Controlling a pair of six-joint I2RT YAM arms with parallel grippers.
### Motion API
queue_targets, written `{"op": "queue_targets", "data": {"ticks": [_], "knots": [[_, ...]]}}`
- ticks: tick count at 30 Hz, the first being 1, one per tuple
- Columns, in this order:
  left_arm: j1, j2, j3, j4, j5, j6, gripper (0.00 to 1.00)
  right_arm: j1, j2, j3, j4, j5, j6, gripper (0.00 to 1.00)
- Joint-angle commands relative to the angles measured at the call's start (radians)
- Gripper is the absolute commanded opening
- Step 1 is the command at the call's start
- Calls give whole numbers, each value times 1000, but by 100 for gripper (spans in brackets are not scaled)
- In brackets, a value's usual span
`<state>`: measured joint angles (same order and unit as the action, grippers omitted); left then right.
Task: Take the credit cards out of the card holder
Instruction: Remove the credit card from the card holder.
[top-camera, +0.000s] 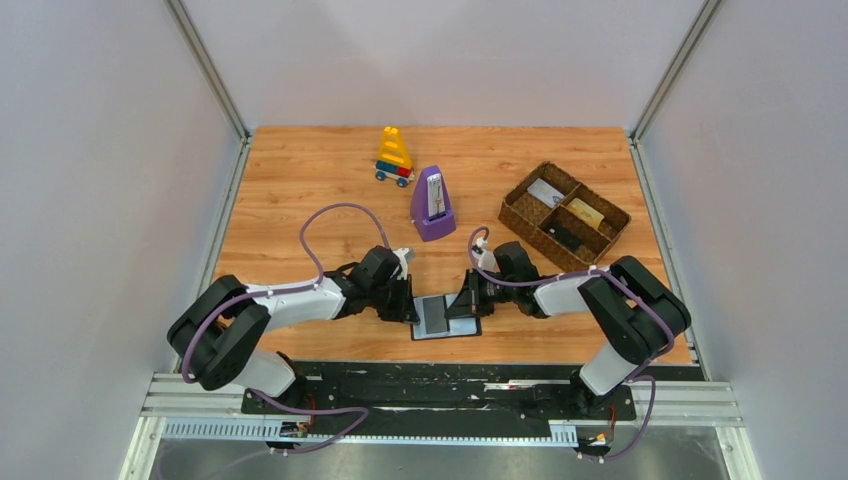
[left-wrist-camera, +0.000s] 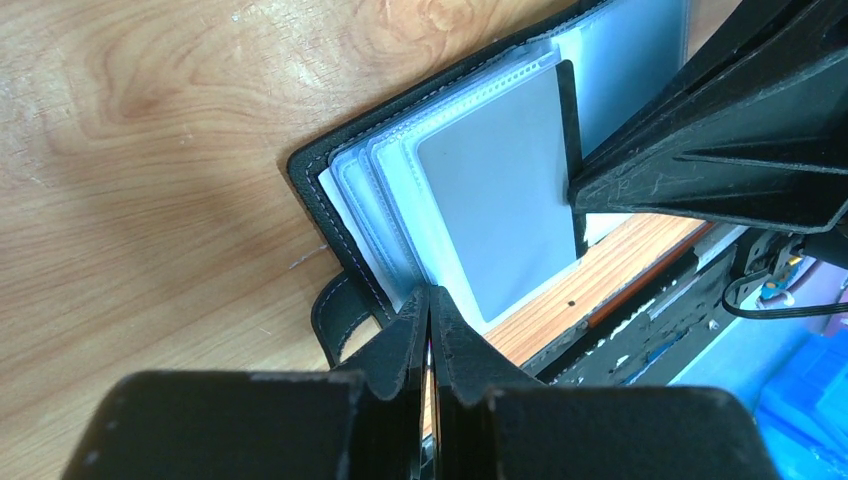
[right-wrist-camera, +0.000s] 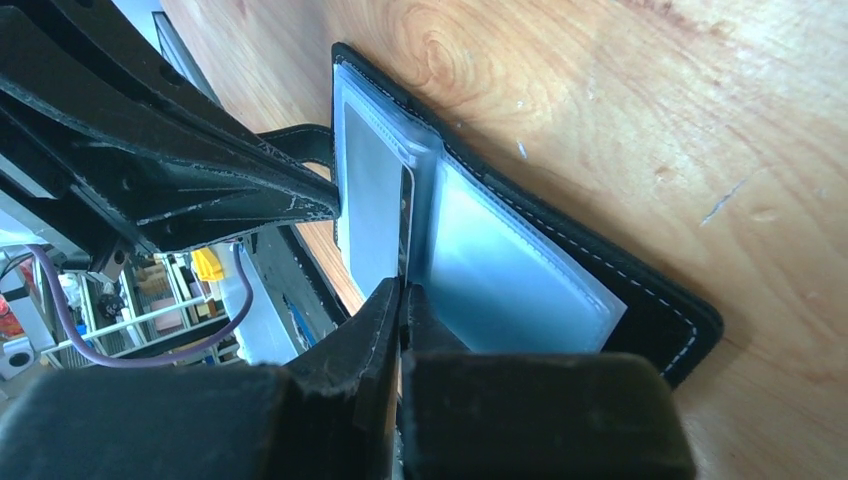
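- My left pincer (left-wrist-camera: 430, 300) is pressed shut at the near edge of the clear sleeves. My right pincer (right-wrist-camera: 403, 290) is also shut, at the fold beside the dark edge of the grey card (left-wrist-camera: 500, 210). I cannot tell whether either has plastic nipped between its tips.
- The card holder (top-camera: 446, 318) lies open on the worktop (top-camera: 300, 190), close to the near edge and between my two pincers.
- If my right tips have caught the sleeve along with the card, a pull would likely drag the whole holder instead of freeing the card.
- If my left hold is only resting and not pinning, the holder could lift or slide, and the near edge is not far off.
- The card looks thin and slick, so a shallow nip on its edge may slip off and leave it half out.
- My two pincers work very near each other here, so a careless sideways move could knock one against the other.
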<state>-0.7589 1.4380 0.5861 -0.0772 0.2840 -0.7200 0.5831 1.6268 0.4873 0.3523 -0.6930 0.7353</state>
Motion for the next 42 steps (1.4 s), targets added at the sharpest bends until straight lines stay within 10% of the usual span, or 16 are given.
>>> {"op": "queue_targets", "data": {"ticks": [1, 24, 42], "knots": [[-1, 44, -7, -106, -97, 25, 9, -17, -37, 18, -8, -39, -45, 3], [0, 51, -16, -85, -81, 17, 9, -63, -43, -8, 40, -110, 15, 0], [0, -6, 42, -145, -53, 25, 15, -84, -190, 48, -252, 7, -100, 0]]}}
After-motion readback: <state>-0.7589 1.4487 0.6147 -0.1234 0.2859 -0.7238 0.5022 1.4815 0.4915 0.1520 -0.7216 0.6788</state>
